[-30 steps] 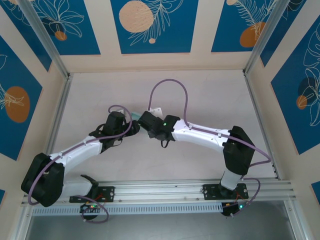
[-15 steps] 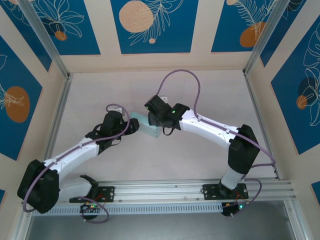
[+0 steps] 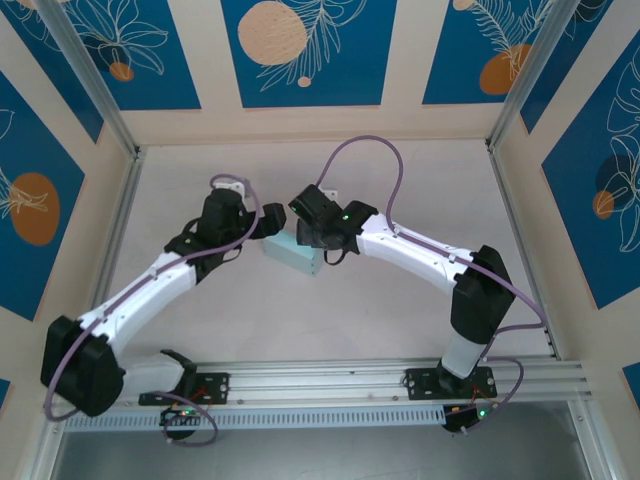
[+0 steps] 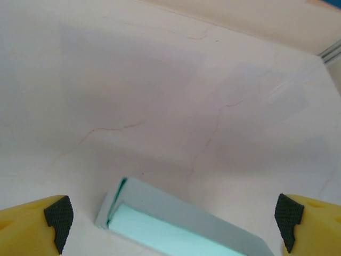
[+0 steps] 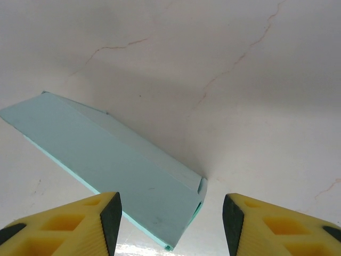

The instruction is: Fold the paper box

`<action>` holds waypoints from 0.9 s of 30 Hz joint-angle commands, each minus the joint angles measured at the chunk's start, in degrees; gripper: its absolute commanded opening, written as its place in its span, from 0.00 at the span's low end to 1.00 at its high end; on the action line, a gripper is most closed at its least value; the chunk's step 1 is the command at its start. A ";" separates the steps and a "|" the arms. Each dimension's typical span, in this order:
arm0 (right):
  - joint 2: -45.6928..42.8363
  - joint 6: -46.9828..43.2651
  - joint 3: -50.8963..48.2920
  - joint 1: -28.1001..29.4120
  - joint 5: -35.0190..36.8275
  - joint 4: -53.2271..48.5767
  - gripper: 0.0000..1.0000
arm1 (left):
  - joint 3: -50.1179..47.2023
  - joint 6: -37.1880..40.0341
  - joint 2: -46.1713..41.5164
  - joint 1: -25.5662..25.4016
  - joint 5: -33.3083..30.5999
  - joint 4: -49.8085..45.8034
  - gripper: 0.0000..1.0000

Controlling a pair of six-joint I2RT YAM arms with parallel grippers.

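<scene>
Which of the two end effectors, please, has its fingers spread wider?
The left end effector: its yellow fingers stand far apart, the right end effector's closer together.

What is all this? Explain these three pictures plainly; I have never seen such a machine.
Two robot arms are bolted at the near edge of a table: the left arm and the right arm. The overhead picture comes from a fixed camera above and behind them. The other two come from cameras on the wrists, so the yellow left fingers and right fingers frame those views. On the table lies a pale blue paper box, folded long and flat-sided. Both pairs of fingers stand open near it; neither grips it.
</scene>
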 commanded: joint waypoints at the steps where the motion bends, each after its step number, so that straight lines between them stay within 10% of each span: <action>1: 0.58 1.90 -0.36 -0.25 1.44 -0.90 0.55 | 2.62 4.13 4.24 1.18 -0.52 -3.17 0.99; 27: 5.65 4.25 -9.62 3.93 6.08 7.11 0.55 | -8.95 -0.10 11.30 2.24 1.37 4.64 0.74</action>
